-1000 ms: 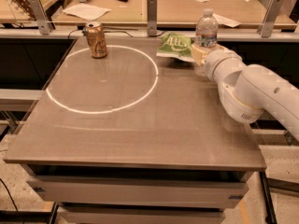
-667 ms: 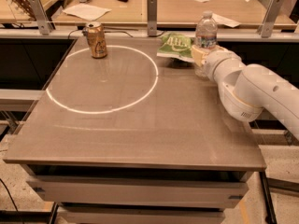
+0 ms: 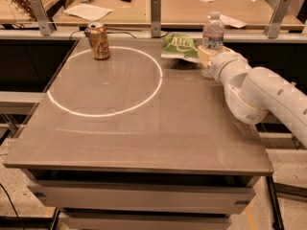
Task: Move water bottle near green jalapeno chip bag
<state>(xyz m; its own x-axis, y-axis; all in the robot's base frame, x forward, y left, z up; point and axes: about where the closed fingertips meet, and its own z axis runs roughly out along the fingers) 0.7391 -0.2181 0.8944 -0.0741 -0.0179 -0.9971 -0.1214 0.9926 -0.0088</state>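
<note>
Tool, at the far right of the grey desk, is opening around the lower part of the upright, clear ribbed, white-capped water bottle, just beside the crinkly light green jalapeno chip bag. Label lettering is unreadable. 1 gold-brown drink can stands well left.

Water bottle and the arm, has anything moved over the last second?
Yes, the gripper has been opening. The gripper is at the lower part of the water bottle, which stands beside the chip bag; the can stays put.

Lab/office w/ robot test table, paper-strewn desks behind; pincer by water bottle, far-right.
</note>
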